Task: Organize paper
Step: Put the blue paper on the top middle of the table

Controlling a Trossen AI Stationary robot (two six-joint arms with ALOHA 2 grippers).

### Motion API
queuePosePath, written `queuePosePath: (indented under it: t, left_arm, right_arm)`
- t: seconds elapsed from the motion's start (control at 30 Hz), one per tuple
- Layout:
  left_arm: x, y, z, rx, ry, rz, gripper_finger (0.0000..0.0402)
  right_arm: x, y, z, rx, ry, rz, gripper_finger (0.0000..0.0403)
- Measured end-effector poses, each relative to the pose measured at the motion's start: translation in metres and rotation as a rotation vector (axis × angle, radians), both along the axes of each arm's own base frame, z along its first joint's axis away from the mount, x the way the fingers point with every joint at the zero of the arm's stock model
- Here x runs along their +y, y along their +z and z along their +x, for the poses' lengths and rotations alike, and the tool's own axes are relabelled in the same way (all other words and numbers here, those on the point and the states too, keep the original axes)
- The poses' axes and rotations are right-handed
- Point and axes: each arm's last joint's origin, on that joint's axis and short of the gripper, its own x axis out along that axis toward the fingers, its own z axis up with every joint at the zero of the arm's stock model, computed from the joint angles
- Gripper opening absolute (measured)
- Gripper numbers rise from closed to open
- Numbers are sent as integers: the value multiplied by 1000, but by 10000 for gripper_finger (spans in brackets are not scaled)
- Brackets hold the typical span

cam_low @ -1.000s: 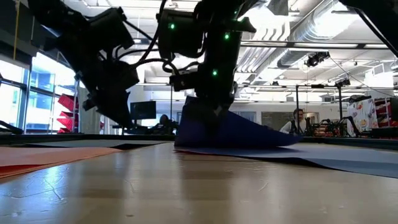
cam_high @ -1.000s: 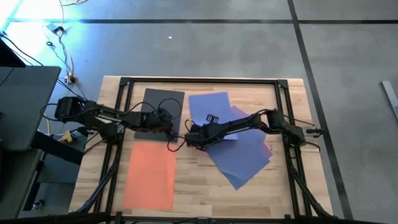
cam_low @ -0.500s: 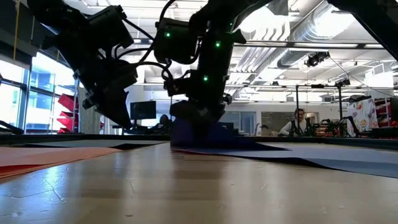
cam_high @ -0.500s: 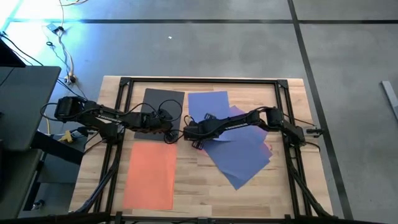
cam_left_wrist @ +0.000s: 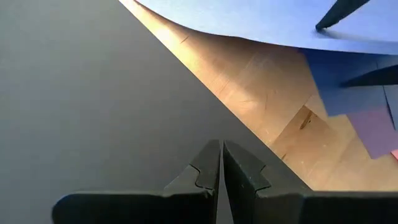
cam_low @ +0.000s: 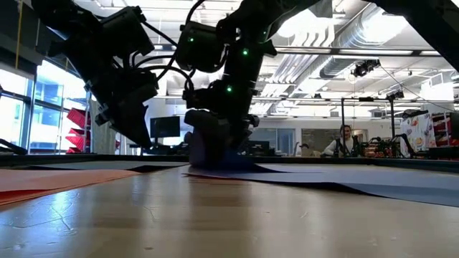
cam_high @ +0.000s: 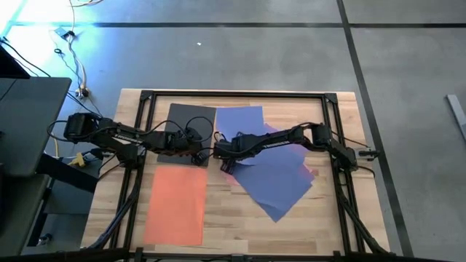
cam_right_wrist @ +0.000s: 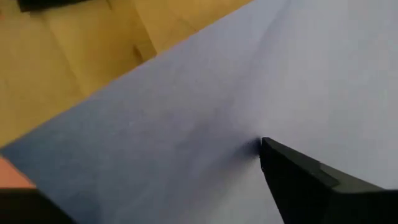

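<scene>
Several sheets of paper lie on the wooden table. The dark grey sheet (cam_high: 188, 124) is at the far left, with the blue sheet (cam_high: 246, 122) beside it. The purple sheet (cam_high: 280, 182) lies under the blue one, and a pink edge (cam_high: 312, 173) peeks out beside the purple sheet. The orange sheet (cam_high: 176, 205) lies near left. My left gripper (cam_high: 198, 155) is shut over the grey sheet's near right corner. My right gripper (cam_high: 223, 154) stands open over the blue sheet's near left corner. My left gripper holds its shut fingertips (cam_left_wrist: 214, 155) a little above the dark grey sheet close to its right edge (cam_left_wrist: 249, 140), slanting down from the table's left. The sheet lies flat on the table. My right gripper touches the blue sheet's top face (cam_right_wrist: 252, 140) with one fingertip (cam_right_wrist: 267, 149), coming steeply from above; the other finger is almost out of the picture. The sheet's left part is bowed up off the table.
A black metal frame (cam_high: 233, 94) runs around the table's far edge and both sides. Bare wood (cam_high: 233, 218) shows between the orange and purple sheets. People and desks show in the room beyond the table in the low view.
My right gripper has opened and let go of the blue sheet. It has tipped more steeply and gone a little toward the table's left edge. The blue sheet's left part, raised in a fold before, has come down lower but is still bowed up off the table.
</scene>
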Motion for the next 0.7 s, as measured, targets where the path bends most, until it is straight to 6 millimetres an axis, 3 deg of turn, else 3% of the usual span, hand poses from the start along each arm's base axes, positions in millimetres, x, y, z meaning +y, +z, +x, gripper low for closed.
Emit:
queuePosePath:
  t: [0.1, 0.37, 0.5, 0.7]
  left_arm:
    - [0, 0, 0, 4, -10, 5, 0]
    - [0, 0, 0, 6, -14, 6, 0]
    - [0, 0, 0, 6, -14, 5, 0]
    - [0, 0, 0, 5, -20, -4, 0]
  right_arm:
    - [0, 3, -3, 21, 3, -1, 218]
    - [-1, 37, -9, -44, -30, -22, 203]
    - [-5, 39, -11, -46, -94, -85, 199]
    - [-6, 36, -8, -70, -85, -26, 199]
